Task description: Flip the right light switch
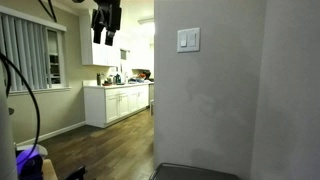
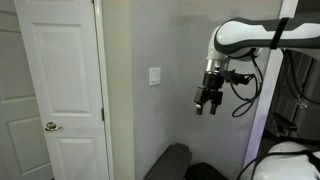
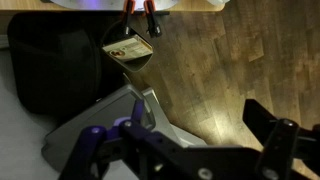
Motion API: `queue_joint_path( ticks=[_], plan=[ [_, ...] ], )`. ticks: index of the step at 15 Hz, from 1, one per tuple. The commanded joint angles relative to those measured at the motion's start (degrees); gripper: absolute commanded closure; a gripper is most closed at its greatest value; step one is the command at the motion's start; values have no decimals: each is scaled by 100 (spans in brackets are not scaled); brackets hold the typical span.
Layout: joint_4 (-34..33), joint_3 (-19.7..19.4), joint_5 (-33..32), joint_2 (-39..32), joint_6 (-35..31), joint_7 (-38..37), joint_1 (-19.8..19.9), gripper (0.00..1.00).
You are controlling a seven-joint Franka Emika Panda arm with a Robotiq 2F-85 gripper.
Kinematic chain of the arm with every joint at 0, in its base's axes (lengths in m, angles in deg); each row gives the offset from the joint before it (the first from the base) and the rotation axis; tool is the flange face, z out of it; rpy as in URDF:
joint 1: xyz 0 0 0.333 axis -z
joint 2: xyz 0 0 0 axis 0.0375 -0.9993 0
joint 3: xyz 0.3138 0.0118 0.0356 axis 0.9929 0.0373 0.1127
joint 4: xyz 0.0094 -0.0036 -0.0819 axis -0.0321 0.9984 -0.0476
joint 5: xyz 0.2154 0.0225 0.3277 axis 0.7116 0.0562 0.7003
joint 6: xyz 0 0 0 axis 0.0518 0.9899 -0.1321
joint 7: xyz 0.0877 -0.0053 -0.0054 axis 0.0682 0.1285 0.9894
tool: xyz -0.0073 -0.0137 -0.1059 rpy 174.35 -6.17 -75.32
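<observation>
A small white wall plate with two rocker paddles sits on the grey wall in both exterior views. The right light switch (image 1: 193, 40) is its right-hand paddle. In the side-on exterior view the plate (image 2: 155, 77) is too small to tell the paddles apart. My gripper (image 2: 206, 102) hangs in the air, well away from the wall and a little below plate height, fingers pointing down. It also shows at the top of an exterior view (image 1: 106, 24). In the wrist view the gripper (image 3: 185, 140) is open and empty, with wooden floor between its fingers. The switch is out of the wrist view.
A white door (image 2: 60, 70) with a knob (image 2: 50, 126) stands beside the wall. A dark seat-like object (image 2: 170, 160) lies on the floor below the switch, also in the wrist view (image 3: 50, 60). White kitchen cabinets (image 1: 118, 103) stand far behind.
</observation>
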Motion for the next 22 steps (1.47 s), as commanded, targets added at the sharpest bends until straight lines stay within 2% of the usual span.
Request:
queue_joint_path(
  ticks=[1, 6, 7, 8, 11, 18, 19, 22],
  plan=[
    [-18, 73, 53, -14, 27, 75, 123, 0],
    [-18, 73, 53, -15, 27, 75, 124, 0],
    [-27, 43, 26, -53, 36, 180, 87, 25],
    [-41, 62, -12, -121, -28, 182, 97, 26],
    [-167, 22, -57, -460, -383, 211, 147, 47],
    [-472, -5, -430, -1517, -2532, 210, 297, 93],
    [-527, -11, -480, -1665, -2771, 221, 301, 98],
    [-822, -17, -556, -2163, -3467, 236, 278, 100]
  ],
)
